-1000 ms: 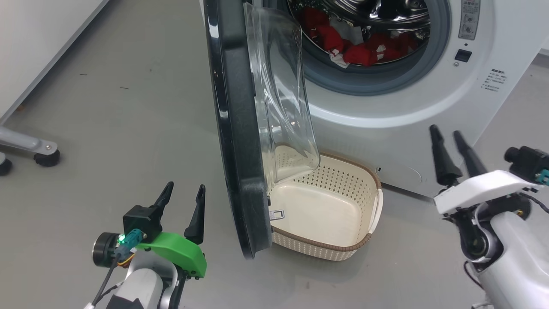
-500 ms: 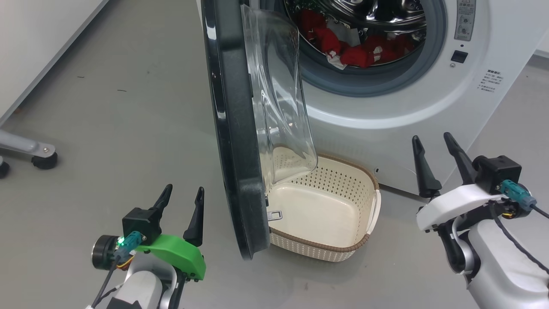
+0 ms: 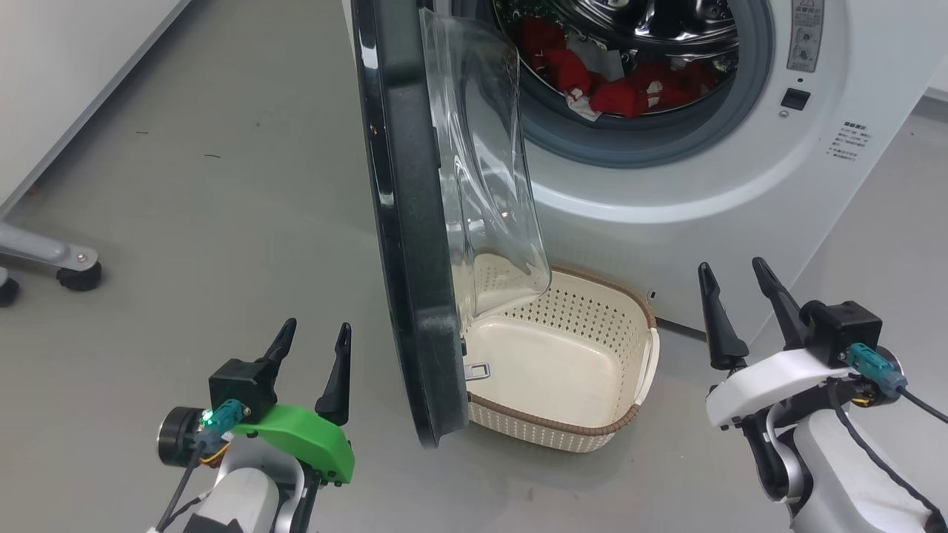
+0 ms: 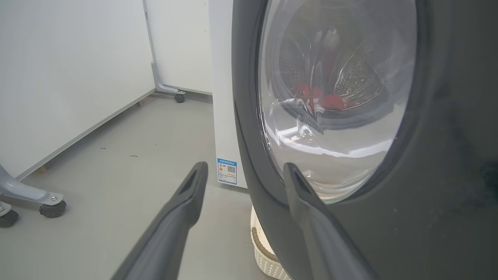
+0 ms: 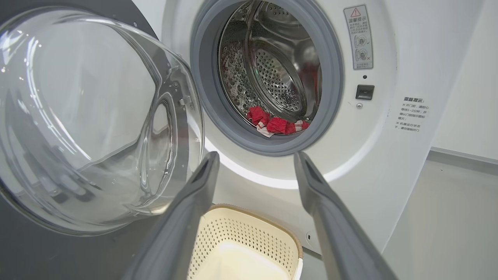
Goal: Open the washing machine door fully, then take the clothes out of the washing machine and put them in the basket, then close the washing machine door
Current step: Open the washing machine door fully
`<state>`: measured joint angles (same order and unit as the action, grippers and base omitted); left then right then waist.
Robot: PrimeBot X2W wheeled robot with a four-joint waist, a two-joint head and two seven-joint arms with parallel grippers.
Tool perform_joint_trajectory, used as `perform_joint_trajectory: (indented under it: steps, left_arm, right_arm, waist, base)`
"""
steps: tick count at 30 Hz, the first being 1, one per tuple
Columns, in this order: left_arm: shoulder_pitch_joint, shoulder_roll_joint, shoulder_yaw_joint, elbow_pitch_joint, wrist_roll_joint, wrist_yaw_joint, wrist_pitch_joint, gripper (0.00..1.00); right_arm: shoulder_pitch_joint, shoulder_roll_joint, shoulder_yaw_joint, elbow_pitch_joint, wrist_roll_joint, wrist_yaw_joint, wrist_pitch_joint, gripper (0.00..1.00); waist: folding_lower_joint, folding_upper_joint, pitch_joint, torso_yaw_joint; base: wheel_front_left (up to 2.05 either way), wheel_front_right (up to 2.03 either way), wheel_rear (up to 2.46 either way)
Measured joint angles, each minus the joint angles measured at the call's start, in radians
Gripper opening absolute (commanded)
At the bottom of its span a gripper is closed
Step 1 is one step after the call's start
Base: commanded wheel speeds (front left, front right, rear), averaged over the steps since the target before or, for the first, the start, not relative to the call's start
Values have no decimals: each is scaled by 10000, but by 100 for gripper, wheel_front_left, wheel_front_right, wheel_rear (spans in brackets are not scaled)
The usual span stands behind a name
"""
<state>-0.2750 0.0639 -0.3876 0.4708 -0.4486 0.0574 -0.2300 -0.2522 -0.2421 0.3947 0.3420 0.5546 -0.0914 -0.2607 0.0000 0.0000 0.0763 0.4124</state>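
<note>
**A:** What can you read past the right gripper (image 5: pixel 255 155)?

**B:** Up and to the right of its fingertips you have a grey label (image 5: pixel 358 37) on the washing machine (image 5: pixel 389 163). It bears a red warning triangle, Chinese print and two pictograms. Below that you see a printed Chinese notice (image 5: pixel 414 115), too small to read.

**A:** And by the left gripper (image 4: pixel 244 166)?

**B:** Just past its fingertips you see a blue sticker (image 4: pixel 227 171) with a QR code, low on the machine. Its wording is illegible.

Left claw (image 3: pixel 309 337) and right claw (image 3: pixel 733 280) agape, empty.
</note>
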Motion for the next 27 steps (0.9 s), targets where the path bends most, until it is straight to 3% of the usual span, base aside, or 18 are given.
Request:
perform_joint_trajectory:
  steps: [27]
  left_arm:
    - [48,10,-6,-36,2,81,0,100]
  right_arm:
    - [478,658,-723,199,-754,-33,0,100]
  waist:
    - [0,0,-68,70]
  base:
    - [0,0,0]
